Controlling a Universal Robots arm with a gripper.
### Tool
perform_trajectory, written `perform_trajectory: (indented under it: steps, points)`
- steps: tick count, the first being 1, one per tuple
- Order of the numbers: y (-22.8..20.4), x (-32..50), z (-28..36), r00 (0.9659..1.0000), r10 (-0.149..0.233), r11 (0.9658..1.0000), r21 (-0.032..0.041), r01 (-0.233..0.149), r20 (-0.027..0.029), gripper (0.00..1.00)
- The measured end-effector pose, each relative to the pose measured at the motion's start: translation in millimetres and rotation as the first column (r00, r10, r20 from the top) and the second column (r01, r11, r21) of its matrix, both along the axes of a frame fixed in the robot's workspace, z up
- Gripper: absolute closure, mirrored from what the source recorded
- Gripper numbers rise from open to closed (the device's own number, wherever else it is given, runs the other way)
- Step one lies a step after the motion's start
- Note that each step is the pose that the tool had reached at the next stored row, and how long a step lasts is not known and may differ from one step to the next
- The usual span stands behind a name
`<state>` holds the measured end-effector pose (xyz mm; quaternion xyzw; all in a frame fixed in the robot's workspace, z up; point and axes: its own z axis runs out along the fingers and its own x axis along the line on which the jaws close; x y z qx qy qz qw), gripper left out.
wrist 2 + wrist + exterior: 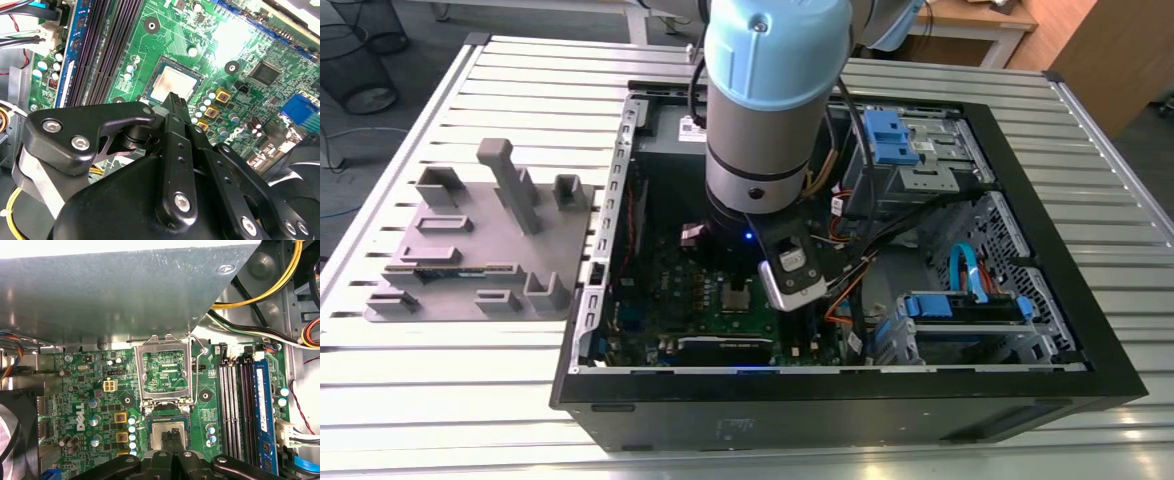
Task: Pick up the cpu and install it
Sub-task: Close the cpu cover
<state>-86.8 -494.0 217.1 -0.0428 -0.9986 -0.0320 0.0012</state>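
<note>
Exterior view's left: grey fixture plate [480, 250] with upright holders sits on the slatted metal worktop [1121, 250]. Just beside it, toward the exterior view's right, is the open computer case [854, 400], lying on its side with the motherboard [680, 290] facing up. The arm [767, 100] reaches straight down into the case over the board.

The cpu [738, 297] lies flat in its socket, silvery top up, near the middle of the board. In the first wrist view the socket's load plate [165, 371] is swung up and open just beyond the chip. The claw [172, 434] is directly over the cpu with both fingertips pressed together and nothing between them. Can't tell if the tips touch the metal top or sit just above it. The second wrist view agrees: the dark finger tips come to a single narrow point at the chip's edge.

Beside the socket are the memory slots [235, 405], with a blue memory module [262, 415] seated in the outer one. Exterior view's right: blue drive brackets [887, 135] and cable bundles.
</note>
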Motion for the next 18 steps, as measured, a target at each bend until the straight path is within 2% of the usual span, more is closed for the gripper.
perform_trajectory:
  steps: [2, 10, 16, 18]
  points:
    - [0.0, 0.0, 2.7, 1.0000, 0.000, 1.0000, -0.0003, 0.000, -0.0001, 0.89]
    - [0.0, 0.0, 3.2, 1.0000, 0.000, 1.0000, -0.0004, 0.000, -0.0003, 0.89]
    - [0.0, 0.0, 9.6, 1.0000, 0.000, 1.0000, 0.0001, 0.000, -0.0001, 0.89]
    - [0.1, 0.0, 9.8, 1.0000, 0.000, 1.0000, 0.0002, 0.000, -0.0001, 0.89]
